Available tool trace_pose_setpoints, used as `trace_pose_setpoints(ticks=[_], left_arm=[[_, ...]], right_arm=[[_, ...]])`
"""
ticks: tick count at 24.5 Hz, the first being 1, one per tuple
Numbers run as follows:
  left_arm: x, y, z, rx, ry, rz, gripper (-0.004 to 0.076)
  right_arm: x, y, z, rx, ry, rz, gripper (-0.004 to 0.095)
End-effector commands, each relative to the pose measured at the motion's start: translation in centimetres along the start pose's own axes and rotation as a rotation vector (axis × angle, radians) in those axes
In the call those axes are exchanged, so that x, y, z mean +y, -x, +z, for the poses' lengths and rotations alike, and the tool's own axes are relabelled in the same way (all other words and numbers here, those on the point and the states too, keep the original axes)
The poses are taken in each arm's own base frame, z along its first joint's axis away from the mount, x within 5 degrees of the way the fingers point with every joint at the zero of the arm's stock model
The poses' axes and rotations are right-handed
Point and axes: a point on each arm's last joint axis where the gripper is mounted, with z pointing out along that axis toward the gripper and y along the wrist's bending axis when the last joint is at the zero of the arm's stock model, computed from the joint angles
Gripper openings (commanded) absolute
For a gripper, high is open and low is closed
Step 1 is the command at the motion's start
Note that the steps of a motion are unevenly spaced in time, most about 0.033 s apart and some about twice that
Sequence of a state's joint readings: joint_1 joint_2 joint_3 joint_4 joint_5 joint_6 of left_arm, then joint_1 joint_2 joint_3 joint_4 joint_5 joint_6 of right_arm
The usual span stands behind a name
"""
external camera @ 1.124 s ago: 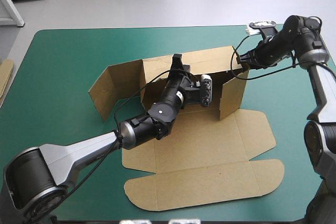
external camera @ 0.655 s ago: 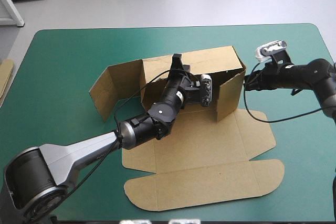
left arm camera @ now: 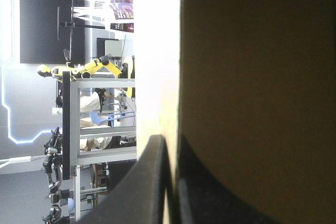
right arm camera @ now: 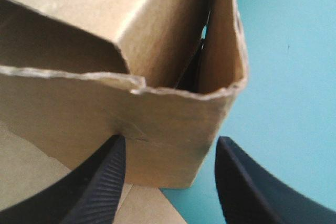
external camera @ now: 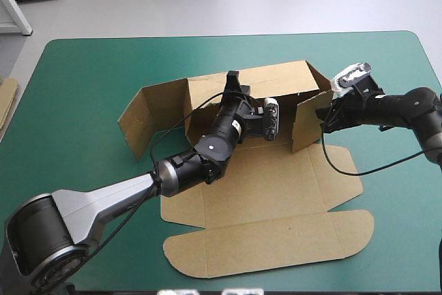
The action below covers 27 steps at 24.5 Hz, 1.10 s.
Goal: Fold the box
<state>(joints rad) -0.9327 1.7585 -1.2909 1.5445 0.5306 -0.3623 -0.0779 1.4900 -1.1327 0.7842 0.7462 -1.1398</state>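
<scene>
The brown box lies mid-table with its base and lid flat. Its back wall stands up, a left side flap angles outward and the right side flap is bent inward. My left gripper is shut on the back wall's top edge; in the left wrist view its fingers pinch the board. My right gripper is open just outside the right corner. In the right wrist view this gripper straddles the folded corner of the box, whose board is between its fingers.
More brown board shows at the table's left edge. Bare teal-green cover surrounds the box on the left, far and right sides. The lid flap reaches near the table's front edge.
My right gripper left the top of the back right corner, swung down and right, then came in against the right side flap, which has turned. The left arm held still.
</scene>
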Motion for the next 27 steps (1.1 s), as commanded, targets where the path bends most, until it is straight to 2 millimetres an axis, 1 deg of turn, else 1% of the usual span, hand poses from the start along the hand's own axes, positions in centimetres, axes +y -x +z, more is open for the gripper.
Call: trace_pose_setpoints(ticks=[1, 3, 6, 8, 14, 20, 23, 27], left_arm=[[1.3, 0.3, -1.1, -0.025, 0.015, -0.082, -0.0008], [1.3, 0.3, -1.1, -0.023, 0.016, -0.082, -0.0008], [1.3, 0.3, -1.1, -0.017, 0.018, -0.082, -0.0008], [1.3, 0.3, -1.1, -0.017, 0.018, -0.082, -0.0008], [1.4, 0.3, -1.1, -0.016, 0.029, -0.066, -0.0008], [1.6, 0.1, -1.1, 0.007, 0.056, -0.038, -0.0008], [1.6, 0.1, -1.1, 0.006, 0.054, -0.04, -0.0008], [1.7, 0.1, -1.1, -0.001, 0.062, -0.056, -0.0008]], right_arm=[[-0.1, 1.5, -1.1, -0.105, -0.027, -0.038, 0.056], [-0.2, 1.6, -0.7, -0.117, -0.015, -0.062, 0.0593], [-0.1, 1.6, 0.0, -0.138, 0.022, -0.053, 0.0596], [0.3, 1.7, 0.3, -0.137, 0.038, -0.059, 0.0596], [1.7, 2.3, 1.0, -0.14, 0.066, -0.093, 0.0594], [1.8, 2.6, 1.1, -0.152, 0.05, -0.077, 0.0593], [1.8, 2.9, 1.1, -0.179, 0.042, -0.065, 0.0557], [1.7, 2.8, 1.7, -0.186, 0.059, -0.056, 0.0526]])
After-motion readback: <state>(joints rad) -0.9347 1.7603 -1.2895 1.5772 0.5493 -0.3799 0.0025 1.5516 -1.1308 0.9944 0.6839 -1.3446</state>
